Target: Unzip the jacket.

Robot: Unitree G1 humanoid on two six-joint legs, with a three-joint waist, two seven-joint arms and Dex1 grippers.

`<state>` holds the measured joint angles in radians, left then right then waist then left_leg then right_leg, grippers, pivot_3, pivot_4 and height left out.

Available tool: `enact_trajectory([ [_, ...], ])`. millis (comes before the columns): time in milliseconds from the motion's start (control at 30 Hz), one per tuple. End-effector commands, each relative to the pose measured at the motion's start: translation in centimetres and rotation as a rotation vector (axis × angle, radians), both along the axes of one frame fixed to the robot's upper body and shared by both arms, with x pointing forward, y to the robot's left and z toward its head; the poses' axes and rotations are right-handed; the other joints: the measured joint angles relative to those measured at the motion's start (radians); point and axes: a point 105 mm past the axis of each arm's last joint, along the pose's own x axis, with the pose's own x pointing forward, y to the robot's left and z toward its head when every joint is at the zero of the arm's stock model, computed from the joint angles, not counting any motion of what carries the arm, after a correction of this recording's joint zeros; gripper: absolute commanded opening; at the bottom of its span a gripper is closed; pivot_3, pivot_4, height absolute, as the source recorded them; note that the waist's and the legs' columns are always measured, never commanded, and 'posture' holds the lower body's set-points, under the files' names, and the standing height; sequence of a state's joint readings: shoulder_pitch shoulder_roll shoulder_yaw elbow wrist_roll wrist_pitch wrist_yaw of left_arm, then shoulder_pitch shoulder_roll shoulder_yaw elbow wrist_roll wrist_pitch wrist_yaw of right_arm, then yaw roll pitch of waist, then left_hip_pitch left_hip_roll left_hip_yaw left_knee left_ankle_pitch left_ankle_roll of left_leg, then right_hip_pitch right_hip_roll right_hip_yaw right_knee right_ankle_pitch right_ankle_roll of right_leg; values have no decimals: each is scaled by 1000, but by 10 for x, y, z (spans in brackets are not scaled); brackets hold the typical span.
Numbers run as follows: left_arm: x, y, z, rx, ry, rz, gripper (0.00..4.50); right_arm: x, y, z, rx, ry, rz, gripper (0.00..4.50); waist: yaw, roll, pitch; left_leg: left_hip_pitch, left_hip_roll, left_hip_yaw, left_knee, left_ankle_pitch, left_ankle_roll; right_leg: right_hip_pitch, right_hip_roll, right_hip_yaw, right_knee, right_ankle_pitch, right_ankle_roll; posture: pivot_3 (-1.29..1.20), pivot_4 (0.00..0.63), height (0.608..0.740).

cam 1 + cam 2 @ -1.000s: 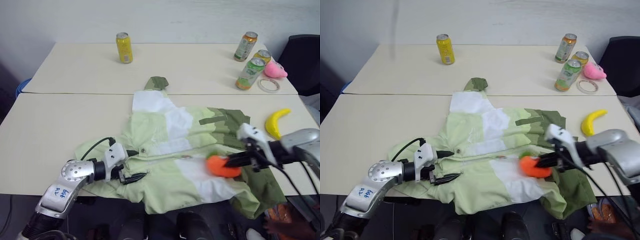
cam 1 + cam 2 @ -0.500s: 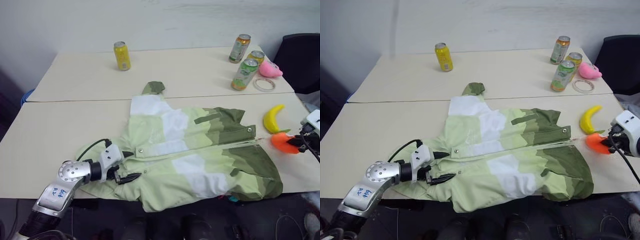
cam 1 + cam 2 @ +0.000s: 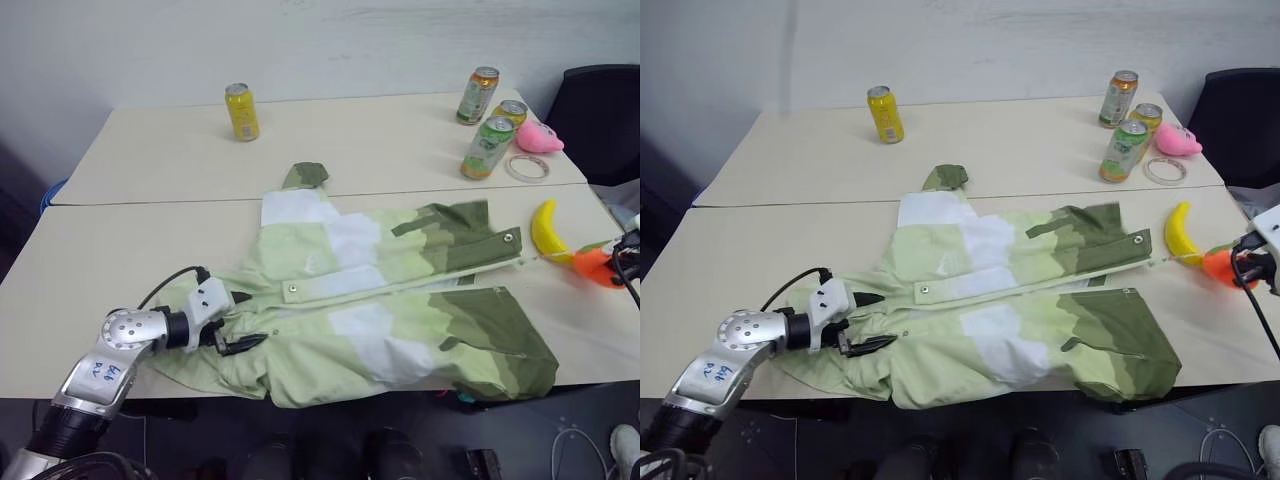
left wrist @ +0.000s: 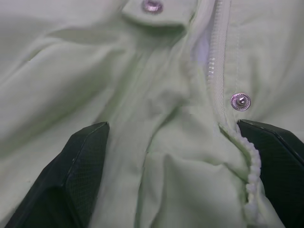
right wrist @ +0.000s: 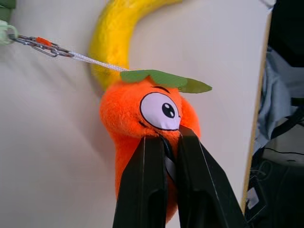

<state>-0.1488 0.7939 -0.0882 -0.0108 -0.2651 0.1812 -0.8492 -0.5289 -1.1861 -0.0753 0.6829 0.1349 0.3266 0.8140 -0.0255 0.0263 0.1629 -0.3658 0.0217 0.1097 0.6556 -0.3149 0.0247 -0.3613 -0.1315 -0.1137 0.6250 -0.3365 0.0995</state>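
Two pale tables [image 3: 120, 240] carry the jacket [image 3: 370, 310]; my left hand [image 4: 175, 180] stands wide over its fabric, my right hand [image 5: 164, 142] pinches the orange plush toy [image 5: 142, 123].

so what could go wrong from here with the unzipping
The right gripper pinches only the orange plush toy, whose thin cord and chain run to the jacket; plush could slip from the fingers or the cord could strain. The toy sits by the banana near the table's right edge, so pulling further may knock it off. The left gripper presses on loose fabric, which may slide.
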Motion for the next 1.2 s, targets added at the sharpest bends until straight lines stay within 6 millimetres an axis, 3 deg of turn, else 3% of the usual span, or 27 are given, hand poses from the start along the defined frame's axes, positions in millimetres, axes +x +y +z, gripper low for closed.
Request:
enact_trajectory([
  [33, -3, 41, -38, 166, 105, 131, 4500, 5, 4, 22, -32, -88, 14, 11, -1, 0, 0, 0, 0, 0, -1, 0, 0, 0, 0, 0, 0, 0, 0, 0, 150, 740],
  [233, -3, 20, -19, -39, 86, 91, 4500, 0, 28, 6, 163, -41, 84, 11, -2, -1, 1, 6, 0, 3, -6, 1, 0, 1, 0, 3, 0, 0, 0, 0, 150, 740],
  [333, 1, 12, 8, -174, 33, 94, 4500, 0, 32, 12, 140, -118, 133, 940, -2, -4, 3, 5, 0, 4, -7, 1, 0, 0, 0, 3, -1, 0, 0, 0, 150, 740],
  [433, -4, 8, 41, -284, -37, 44, 4500, 4, 48, 32, 29, -319, 288, 2029, -3, -12, 7, 3, 0, 4, -7, 1, 0, -1, 0, 4, -2, 0, 0, 0, 150, 740],
  [567, -15, 13, 74, -370, -98, -11, 4500, 1, 89, 76, 74, -666, 571, 3448, -5, -22, 14, -6, 0, 7, -4, 3, 0, -11, 1, 6, 2, 0, 0, 0, 150, 740],
  [667, -23, 18, 80, -347, -88, -29, 4500, -3, 111, 76, 140, -655, 722, 4411, -2, -24, 15, -6, 0, 7, -4, 4, 0, -11, 1, 6, 2, 0, 0, 0, 150, 740],
  [733, -28, 24, 80, -307, -103, -19, 4500, -7, 135, 70, 243, -582, 852, 4484, 2, -25, 16, -6, 0, 7, -4, 4, 0, -11, 1, 6, 2, 0, 0, 0, 150, 740],
  [833, -37, 32, 75, -234, -126, -3, 4500, -18, 173, 47, 285, -424, 1057, 4484, 0, -28, 18, -6, 0, 7, -4, 3, 2, -11, 0, 6, 1, 0, 0, 0, 150, 740],
  [933, -45, 40, 64, -157, -163, 13, 4500, -31, 198, 24, 320, -338, 1177, 4484, 0, -30, 19, -6, 0, 6, -5, 3, 2, -10, 0, 6, 0, 0, 0, 0, 150, 740],
  [1100, -59, 52, 49, -94, -190, 51, 4500, -58, 195, -21, 310, -209, 1245, 4484, 11, -30, 19, -7, -1, 6, -5, 1, 3, -11, -1, 6, -1, 0, 0, 0, 150, 740],
  [1200, -65, 52, 51, -100, -194, 81, 4500, -69, 185, -35, 297, -194, 1206, 4484, 19, -31, 19, -7, -1, 6, -5, 0, 3, -11, -1, 6, -1, 0, 0, 0, 150, 740],
])
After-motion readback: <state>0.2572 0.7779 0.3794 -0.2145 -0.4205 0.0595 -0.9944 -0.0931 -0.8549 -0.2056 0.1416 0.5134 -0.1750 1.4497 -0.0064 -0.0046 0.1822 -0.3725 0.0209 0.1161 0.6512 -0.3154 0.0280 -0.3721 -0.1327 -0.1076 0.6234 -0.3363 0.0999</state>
